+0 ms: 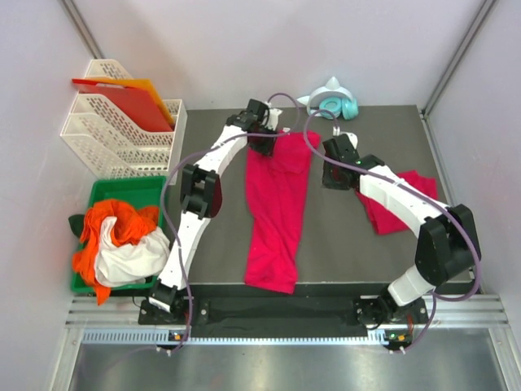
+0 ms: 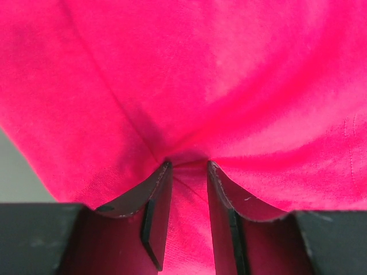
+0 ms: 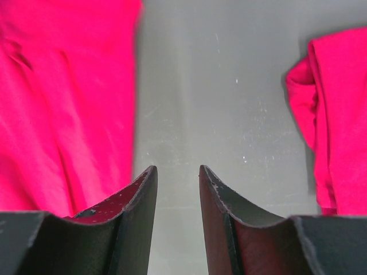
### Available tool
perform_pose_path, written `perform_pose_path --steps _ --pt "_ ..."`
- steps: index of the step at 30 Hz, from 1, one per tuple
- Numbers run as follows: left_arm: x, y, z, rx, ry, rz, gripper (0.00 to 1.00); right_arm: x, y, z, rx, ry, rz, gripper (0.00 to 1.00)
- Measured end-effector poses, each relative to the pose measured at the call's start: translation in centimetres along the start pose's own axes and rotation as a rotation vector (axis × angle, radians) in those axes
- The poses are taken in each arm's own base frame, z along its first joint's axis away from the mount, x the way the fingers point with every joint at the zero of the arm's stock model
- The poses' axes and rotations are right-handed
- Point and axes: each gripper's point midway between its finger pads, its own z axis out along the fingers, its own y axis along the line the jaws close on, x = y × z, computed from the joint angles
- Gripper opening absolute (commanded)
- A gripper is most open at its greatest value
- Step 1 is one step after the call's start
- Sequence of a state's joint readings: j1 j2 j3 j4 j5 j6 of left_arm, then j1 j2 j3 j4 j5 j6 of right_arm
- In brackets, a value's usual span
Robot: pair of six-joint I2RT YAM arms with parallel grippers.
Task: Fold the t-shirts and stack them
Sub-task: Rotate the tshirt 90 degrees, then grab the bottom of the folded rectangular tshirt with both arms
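A dark grey tabletop (image 1: 342,244) fills the middle of the scene, matt, with faint scratches and pale specks that catch the light in the right wrist view (image 3: 229,86). Plain pale walls close it in at the back (image 1: 269,41), left (image 1: 32,163) and right (image 1: 488,163), with slim metal struts (image 1: 460,53) slanting up the far corners. Along the near edge runs a silver rail (image 1: 106,314), and below it lies a brushed steel sheet (image 1: 277,366) with a soft sheen. White lattice trays (image 1: 114,138) and a green bin (image 1: 122,189) stand at the left. The light is even, with weak shadows.
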State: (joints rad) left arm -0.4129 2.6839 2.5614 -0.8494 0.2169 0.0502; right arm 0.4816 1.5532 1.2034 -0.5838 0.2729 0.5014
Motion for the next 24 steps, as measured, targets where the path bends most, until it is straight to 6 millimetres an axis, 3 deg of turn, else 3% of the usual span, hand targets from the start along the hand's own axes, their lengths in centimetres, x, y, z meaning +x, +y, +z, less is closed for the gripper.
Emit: perform_pose_path --steps 7,12,15,18,24 --pt "-0.3 6.7 -1.2 -0.081 -0.04 -0.082 0.38 1.1 -0.4 0.3 0.014 0.027 0.008 0.36" --pt "-0.1 9.7 -2.0 -0.116 -0.053 -0.114 0.38 1.1 -0.3 0.3 0.007 0.025 0.012 0.35" --pt "0.1 9.6 -2.6 -0.077 -0.067 -0.123 0.42 0.9 0.1 0.3 -0.008 0.021 0.011 0.36" --pt "1.5 9.0 -4.1 -0.034 -0.063 -0.155 0.41 1.0 0.9 0.1 -0.031 0.02 -0.011 0.37" --pt "3.5 6.3 -11.0 0.019 -0.049 -0.23 0.41 1.6 5.5 -0.8 -0.127 0.009 -0.108 0.36"
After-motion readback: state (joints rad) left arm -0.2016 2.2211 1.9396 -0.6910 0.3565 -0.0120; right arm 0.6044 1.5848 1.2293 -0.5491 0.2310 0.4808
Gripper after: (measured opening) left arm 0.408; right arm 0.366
